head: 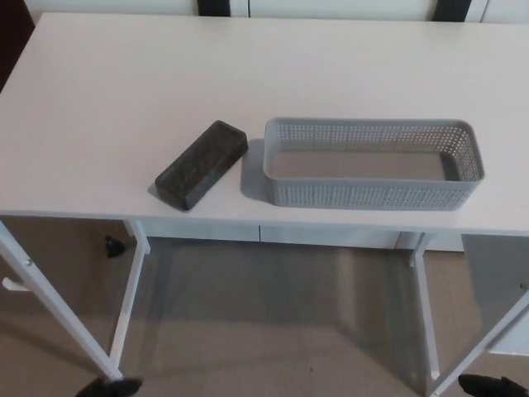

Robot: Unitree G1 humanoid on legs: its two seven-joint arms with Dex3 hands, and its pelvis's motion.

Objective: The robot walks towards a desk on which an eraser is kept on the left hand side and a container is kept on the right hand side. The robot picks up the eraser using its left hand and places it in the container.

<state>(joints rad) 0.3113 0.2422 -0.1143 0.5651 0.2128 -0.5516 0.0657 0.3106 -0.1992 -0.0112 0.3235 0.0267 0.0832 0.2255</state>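
Dark grey eraser (201, 165) flat on white desk (99, 99), just left of perforated grey container (372, 194); tips of both hands visible at the bottom edge.

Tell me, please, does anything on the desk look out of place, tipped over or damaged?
Nothing stands out. The dark eraser lies flat on the white desk, at a diagonal, just left of the grey perforated container, which stands upright and looks empty. No damage or spill shows. The tips of both robot hands are in view.
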